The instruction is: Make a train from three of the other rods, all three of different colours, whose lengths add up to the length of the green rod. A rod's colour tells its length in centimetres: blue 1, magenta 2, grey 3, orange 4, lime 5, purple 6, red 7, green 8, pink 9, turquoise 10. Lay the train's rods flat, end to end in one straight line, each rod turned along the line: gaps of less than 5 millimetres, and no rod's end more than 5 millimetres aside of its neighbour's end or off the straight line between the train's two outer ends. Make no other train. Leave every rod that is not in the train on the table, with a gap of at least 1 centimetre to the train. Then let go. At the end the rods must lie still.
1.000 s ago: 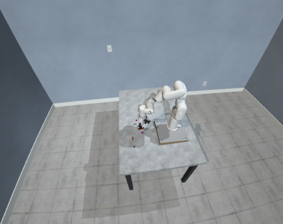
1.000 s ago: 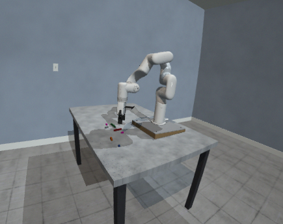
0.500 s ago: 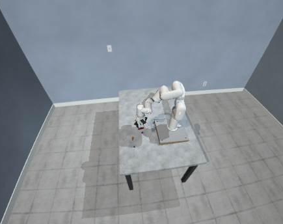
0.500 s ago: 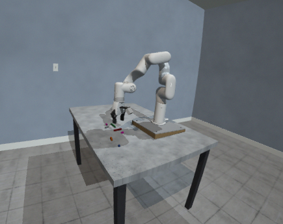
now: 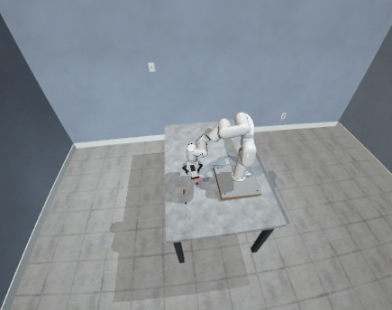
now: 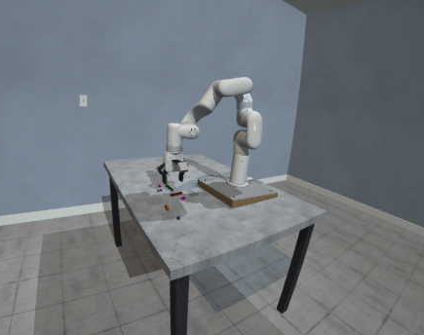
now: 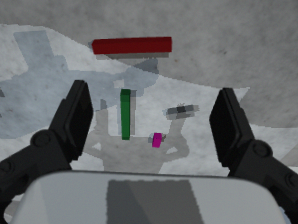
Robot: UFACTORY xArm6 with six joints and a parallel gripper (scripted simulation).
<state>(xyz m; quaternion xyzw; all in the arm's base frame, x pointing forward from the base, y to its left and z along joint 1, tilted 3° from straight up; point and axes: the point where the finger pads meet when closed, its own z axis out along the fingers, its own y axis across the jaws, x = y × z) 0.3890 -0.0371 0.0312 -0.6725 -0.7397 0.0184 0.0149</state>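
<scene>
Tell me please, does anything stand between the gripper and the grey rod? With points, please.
Nothing visible stands between the gripper (image 5: 193, 171) (image 6: 173, 180) (image 7: 154, 107) and the grey rod (image 6: 159, 190) (image 7: 181, 109). The green rod (image 6: 170, 187) (image 7: 126, 115) and a magenta rod (image 6: 159, 186) (image 7: 157, 140) lie near it, not over it.

The top view looked steeply down from afar; the exterior looked obliquely across the counter (image 5: 255, 216) (image 6: 261, 229); the wrist view faced down, close. All shared the red rod (image 5: 195, 177) (image 6: 176, 194) (image 7: 132, 45).

Soft, dim light with hard-edged shadows
Shadows overlap across the table (image 5: 192, 225) (image 6: 242, 229) and tiled floor (image 5: 93, 252) (image 6: 76, 273); small rods look blurry.
</scene>
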